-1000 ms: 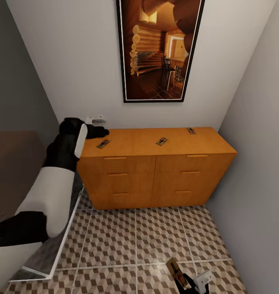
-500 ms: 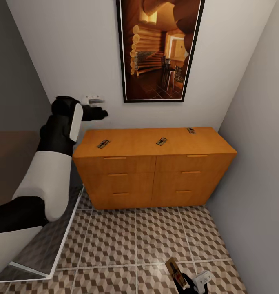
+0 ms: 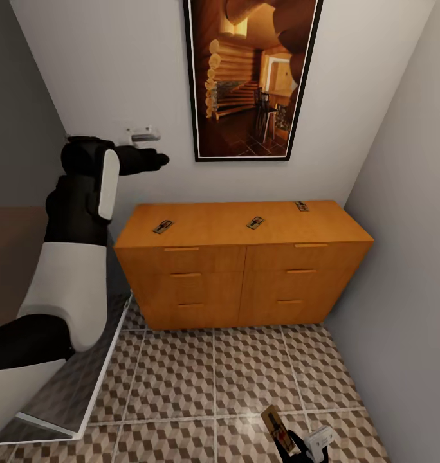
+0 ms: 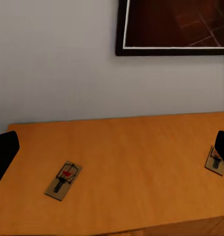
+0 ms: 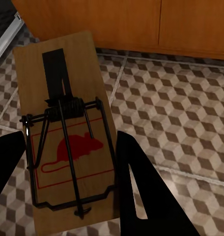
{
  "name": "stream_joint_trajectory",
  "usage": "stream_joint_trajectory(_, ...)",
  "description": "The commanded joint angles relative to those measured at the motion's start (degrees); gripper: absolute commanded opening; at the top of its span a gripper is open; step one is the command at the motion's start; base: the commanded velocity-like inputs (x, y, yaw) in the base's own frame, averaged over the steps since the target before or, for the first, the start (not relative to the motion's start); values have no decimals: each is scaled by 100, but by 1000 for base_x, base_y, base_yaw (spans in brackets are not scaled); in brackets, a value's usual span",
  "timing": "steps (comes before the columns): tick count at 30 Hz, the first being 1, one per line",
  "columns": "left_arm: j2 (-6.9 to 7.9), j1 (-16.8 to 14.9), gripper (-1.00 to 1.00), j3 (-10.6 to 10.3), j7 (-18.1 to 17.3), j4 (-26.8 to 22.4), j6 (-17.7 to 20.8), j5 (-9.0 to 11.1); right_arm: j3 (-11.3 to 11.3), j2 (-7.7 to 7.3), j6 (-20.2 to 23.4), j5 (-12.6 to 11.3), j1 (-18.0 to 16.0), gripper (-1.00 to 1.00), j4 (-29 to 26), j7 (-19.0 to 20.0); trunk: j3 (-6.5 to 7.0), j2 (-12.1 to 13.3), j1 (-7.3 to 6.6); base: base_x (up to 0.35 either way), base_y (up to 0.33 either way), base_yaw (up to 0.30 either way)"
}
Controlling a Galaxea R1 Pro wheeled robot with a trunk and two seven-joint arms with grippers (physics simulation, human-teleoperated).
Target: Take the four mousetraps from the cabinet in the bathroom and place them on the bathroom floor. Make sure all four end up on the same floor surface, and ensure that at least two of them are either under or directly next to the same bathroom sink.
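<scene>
In the head view, three mousetraps lie on the orange-brown cabinet (image 3: 246, 225): one at its left (image 3: 162, 226), one mid-top (image 3: 255, 223), one at the back right (image 3: 302, 206). The left gripper (image 3: 146, 149) hangs raised above the cabinet's left end, near the wall under a framed picture (image 3: 252, 77). The right gripper (image 3: 303, 444), low over the cube-patterned bathroom floor (image 3: 201, 379), grips a fourth mousetrap (image 3: 279, 429). The left wrist view shows its dark fingers (image 4: 4, 152) spread wide, with two traps on the cabinet top between them. In the right wrist view, fingers (image 5: 136, 182) clamp the red-mouse-printed trap above the tiles.
</scene>
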Motion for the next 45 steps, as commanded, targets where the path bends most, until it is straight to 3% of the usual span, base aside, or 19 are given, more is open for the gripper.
stream_joint_trajectory(1,-2,1,100,-40,-16,20,24,-5,39,-2,-11,-63,-3,-100,4,35,-6,-4,0,0,0,0)
stream_joint_trajectory(6,-10,155,100,-445,-25,174,24,-5,41,-2,-12,-63,-3,-100,2,35,-6,-4,0,0,0,0)
stream_joint_trajectory(11,-14,260,100,-584,-32,220,24,-5,40,2,-9,-63,-3,-100,-1,35,-6,-4,0,0,0,0)
stream_joint_trajectory(26,-7,313,100,-613,-35,262,24,-5,39,-2,2,-63,-3,-100,-2,35,7,-4,0,0,0,-31)
stream_joint_trajectory(45,18,315,100,-603,-35,269,24,-4,39,-14,2,-63,-3,-100,-2,35,130,-4,0,0,0,-209)
